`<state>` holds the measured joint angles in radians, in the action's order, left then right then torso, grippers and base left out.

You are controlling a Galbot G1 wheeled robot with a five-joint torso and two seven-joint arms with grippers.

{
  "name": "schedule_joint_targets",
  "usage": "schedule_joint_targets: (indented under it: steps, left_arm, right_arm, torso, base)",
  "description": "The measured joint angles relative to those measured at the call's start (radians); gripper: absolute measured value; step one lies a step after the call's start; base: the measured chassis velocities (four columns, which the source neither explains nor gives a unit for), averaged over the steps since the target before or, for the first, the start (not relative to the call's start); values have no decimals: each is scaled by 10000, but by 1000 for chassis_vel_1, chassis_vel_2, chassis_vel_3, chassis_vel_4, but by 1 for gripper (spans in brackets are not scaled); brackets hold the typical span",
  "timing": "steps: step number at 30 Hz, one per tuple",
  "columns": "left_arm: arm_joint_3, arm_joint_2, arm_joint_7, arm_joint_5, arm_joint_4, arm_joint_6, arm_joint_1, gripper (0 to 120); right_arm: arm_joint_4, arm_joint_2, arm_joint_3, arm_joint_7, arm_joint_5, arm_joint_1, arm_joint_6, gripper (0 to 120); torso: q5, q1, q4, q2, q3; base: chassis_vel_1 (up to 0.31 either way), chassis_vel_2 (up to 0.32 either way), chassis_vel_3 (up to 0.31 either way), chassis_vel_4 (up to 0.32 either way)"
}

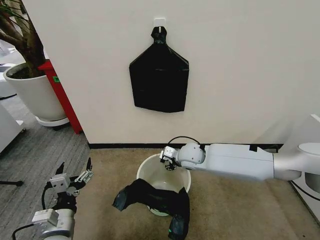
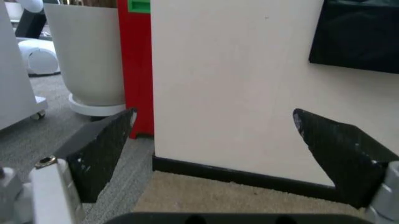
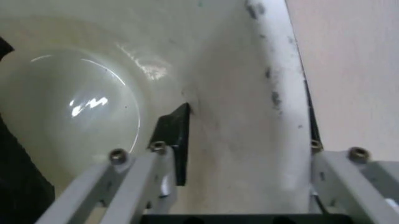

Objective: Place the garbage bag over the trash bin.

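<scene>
Currently right hand (image 1: 170, 161) sits open astride the far rim of the bin (image 1: 145, 169), gripping nothing. Bag (image 1: 155, 200) drapes the near rim only. Left hand (image 1: 74, 176) open, idle, well apart.

I can read no text, brand, number or sign anywhere before me. The one thing that looks like a label is a small green patch (image 1: 56, 79) on the red panel (image 1: 62, 97) at the far left, beside the white plant pot (image 1: 35, 95); in my left wrist view the same green patch (image 2: 139, 5) sits at the top of the red panel (image 2: 135, 70), but no letters or figures can be made out on it.
</scene>
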<state>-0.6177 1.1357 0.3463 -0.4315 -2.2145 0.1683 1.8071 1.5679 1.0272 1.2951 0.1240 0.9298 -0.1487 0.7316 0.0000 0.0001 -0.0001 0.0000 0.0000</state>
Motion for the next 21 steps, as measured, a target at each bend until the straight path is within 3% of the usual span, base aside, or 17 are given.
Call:
schedule_joint_targets:
  steps: [3, 11, 14, 16, 21]
  left_arm:
    - [145, 44, -2, 82, 66, 54, -50, 99]
    - [326, 23, -3, 151, 86, 62, -119, 99]
    - [399, 18, -3, 189, 114, 90, -89, 99]
    - [462, 15, -1, 214, 148, 109, -100, 99]
    - [633, 11, 6, 254, 189, 110, -188, 99]
  right_arm:
    - [361, 154, 323, 2096, 1551, -64, 0, 26]
    - [620, 180, 318, 4076, 3562, 43, -1, 26]
    - [873, 157, -390, 5433, 5548, 390, 4, 22]
    - [1212, 184, -1532, 7129, 7394, 1012, 4, 16]
    - [1719, 108, -2999, 8823, 9318, 2016, 3, 6]
  torso:
    - [-2, 0, 1, 0, 0]
    - [-2, 0, 0, 1, -1]
    - [-2, 0, 0, 1, 0]
    - [5, 0, 3, 1, 0]
    - [3, 0, 2, 1, 0]
  base:
    - [0, 0, 0, 0]
    - [0, 0, 0, 0]
    - [0, 0, 0, 0]
    - [0, 0, 0, 0]
    - [0, 0, 0, 0]
